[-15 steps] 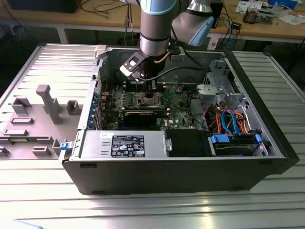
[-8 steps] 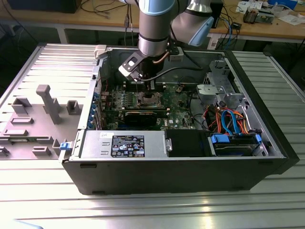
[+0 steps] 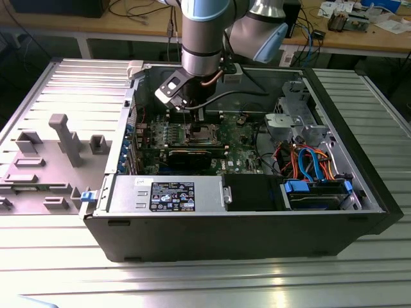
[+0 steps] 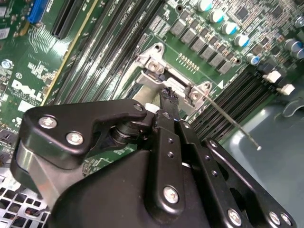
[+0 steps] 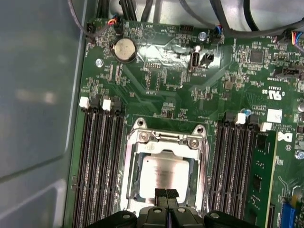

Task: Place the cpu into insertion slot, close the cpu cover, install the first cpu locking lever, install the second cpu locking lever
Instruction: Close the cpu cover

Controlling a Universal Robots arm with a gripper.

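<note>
Jaws pressed together, tips over the cpu point(image 5: 164, 172); cpu cover point(image 5: 164, 139) down around it.

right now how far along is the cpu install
Done: the cpu sits in the insertion slot, and the cpu cover looks lowered over it. In hand: the gripper, shut, is at the cover's edge. Left: a locking lever juts out free, so the levers look not yet latched.

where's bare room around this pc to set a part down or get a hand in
Free: the ribbed table on the case's camera side, and the strip at the exterior view's right of it. Crowded: the cpu sits hemmed by memory slots with the end effector over it; cables crowd the drive bay.
</note>
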